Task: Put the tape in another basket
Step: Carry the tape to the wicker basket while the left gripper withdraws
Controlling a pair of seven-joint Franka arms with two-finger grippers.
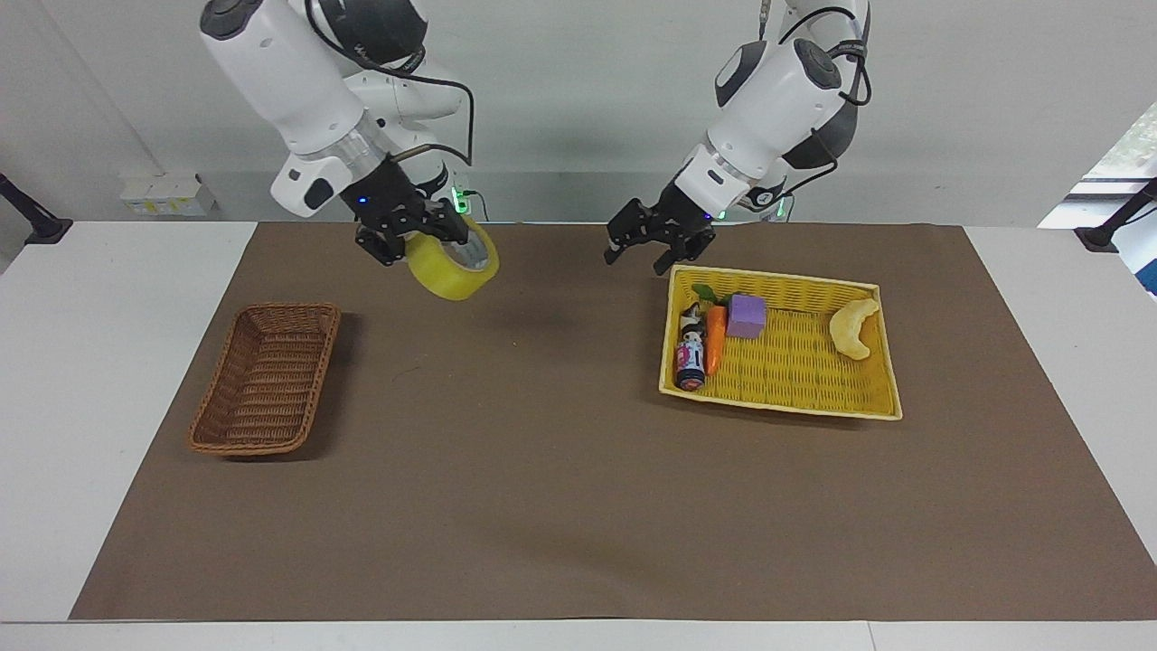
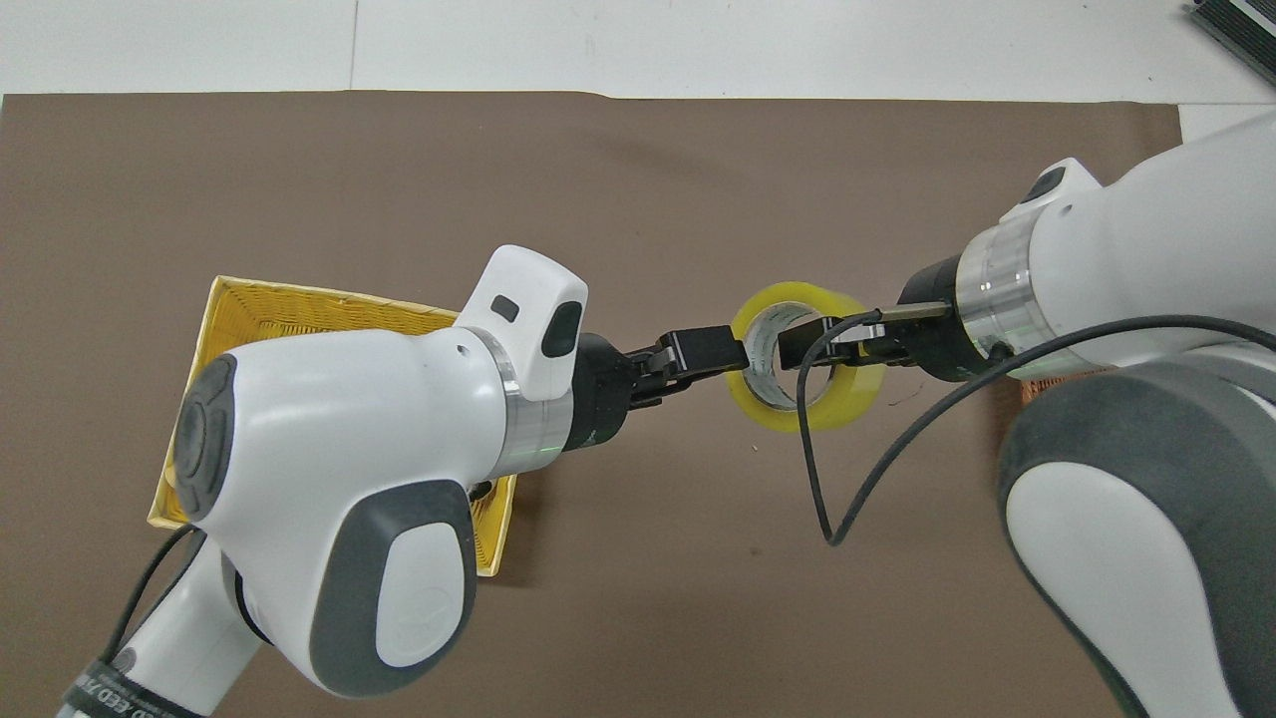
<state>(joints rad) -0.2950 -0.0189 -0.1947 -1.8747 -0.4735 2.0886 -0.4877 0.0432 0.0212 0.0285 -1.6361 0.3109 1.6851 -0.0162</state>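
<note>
Above brown mat [image 1: 560, 470]: tape [image 1: 455, 260] in right hand [image 1: 411, 237]

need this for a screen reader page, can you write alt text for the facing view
The right gripper holds a roll of yellow tape in the air over the brown mat, partway toward a dark wicker basket. The left gripper, open and empty, hangs by a yellow basket of toys.

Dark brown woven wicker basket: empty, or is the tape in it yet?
Empty: dark brown woven wicker basket shows bare weave; right claw holds the yellow tape roll aloft.
</note>
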